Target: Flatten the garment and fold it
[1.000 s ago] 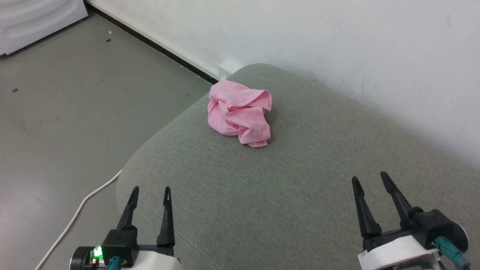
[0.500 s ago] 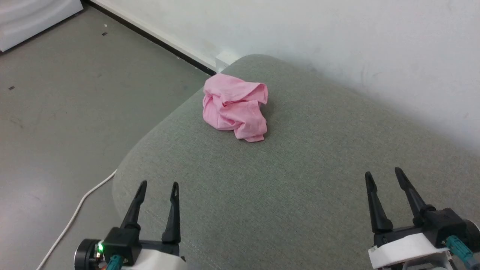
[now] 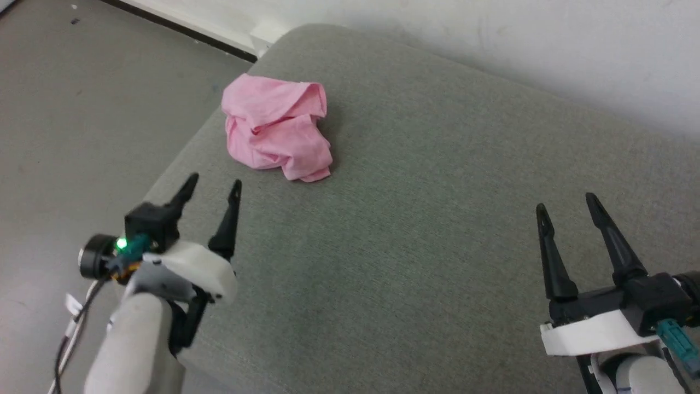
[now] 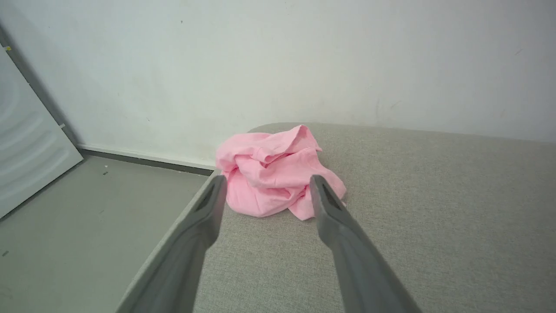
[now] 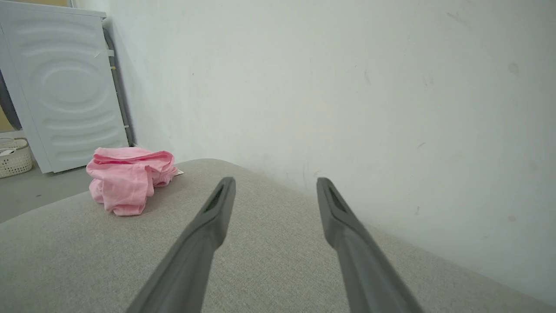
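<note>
The garment (image 3: 276,131) is a crumpled light pink heap near the far left corner of a grey-green cushioned surface (image 3: 415,219). My left gripper (image 3: 213,183) hovers open over the cushion's left edge, a short way in front of the heap and apart from it. In the left wrist view the garment (image 4: 273,171) lies just beyond my open left gripper (image 4: 266,184). My right gripper (image 3: 567,202) stands open over the cushion at the lower right, far from the cloth. The right wrist view shows the garment (image 5: 128,176) at the left, well clear of the open right gripper (image 5: 276,184).
A white wall (image 3: 492,33) runs along the cushion's far side. Grey floor (image 3: 82,109) lies to the left, with a white cable (image 3: 68,334) by my left arm. A white appliance (image 5: 65,87) and a pale basket (image 5: 13,156) stand beyond the garment.
The head camera has tilted and turned, shifting the whole picture. My left gripper has reached forward, closer to the garment. The garment's shape is unchanged.
</note>
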### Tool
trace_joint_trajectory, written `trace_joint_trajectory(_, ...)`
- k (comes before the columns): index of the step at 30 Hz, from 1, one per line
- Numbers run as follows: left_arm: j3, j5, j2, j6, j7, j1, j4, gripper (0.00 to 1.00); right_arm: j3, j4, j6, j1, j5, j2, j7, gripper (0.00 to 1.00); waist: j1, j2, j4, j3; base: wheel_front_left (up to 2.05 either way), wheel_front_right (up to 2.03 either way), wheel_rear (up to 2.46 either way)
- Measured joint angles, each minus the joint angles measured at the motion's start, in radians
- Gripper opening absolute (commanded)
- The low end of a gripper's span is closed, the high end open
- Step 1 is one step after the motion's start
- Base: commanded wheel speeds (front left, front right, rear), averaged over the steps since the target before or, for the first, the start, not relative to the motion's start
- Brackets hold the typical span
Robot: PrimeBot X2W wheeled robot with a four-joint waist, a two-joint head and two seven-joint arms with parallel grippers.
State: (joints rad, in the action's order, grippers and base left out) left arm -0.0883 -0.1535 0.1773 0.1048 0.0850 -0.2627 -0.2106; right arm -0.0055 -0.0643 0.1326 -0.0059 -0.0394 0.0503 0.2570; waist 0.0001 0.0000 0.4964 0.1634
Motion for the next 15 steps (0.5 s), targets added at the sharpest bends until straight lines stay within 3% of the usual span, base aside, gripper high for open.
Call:
trace_joint_trajectory(6, -0.007, -0.061, 0.132, 0.018, -0.095, -0.239, -0.117, 1.0, 0.003, -0.032, 0.0, -0.049, -0.023, 0.0, 0.0, 1.0, 0.0002, 0.0, -0.072, 0.09, 0.0, 0.0, 0.0)
trace_joint_trajectory(10, -0.08, -0.119, 0.237, 0.019, -0.24, -0.374, -0.201, 1.0, 0.002, -0.047, 0.0, -0.07, -0.03, 0.001, 0.0, 1.0, 0.0, 0.0, -0.124, 0.148, 0.0, 0.0, 0.0)
trace_joint_trajectory(15, -0.18, -0.284, 0.353, 0.019, -0.435, -0.505, -0.311, 1.0, 0.004, -0.053, 0.0, -0.088, -0.03, 0.002, 0.0, 1.0, 0.0001, 0.0, -0.189, 0.213, 0.0, 0.0, 0.0)
